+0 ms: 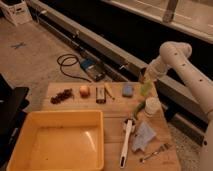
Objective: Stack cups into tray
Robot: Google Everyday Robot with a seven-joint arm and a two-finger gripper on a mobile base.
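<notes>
The yellow tray (pixel 30 131) fills the front left of the wooden table, and nothing lies in it. A white cup (pixel 151 106) stands upright near the table's right edge. My gripper (pixel 145 81) hangs from the white arm above the table's back right corner. It is shut, well above a light green cup (pixel 146 89) that stands on the tabletop behind the white cup. The tray is far to the left of my gripper.
A blue block (pixel 128 90), a dark bar (pixel 100 94), an orange fruit (pixel 84 90) and a dark cluster (pixel 62 95) line the table's back. A white brush (pixel 125 142), a pale cloth (pixel 142 137), a fork (pixel 155 150) and a green item (pixel 139 107) lie at the right.
</notes>
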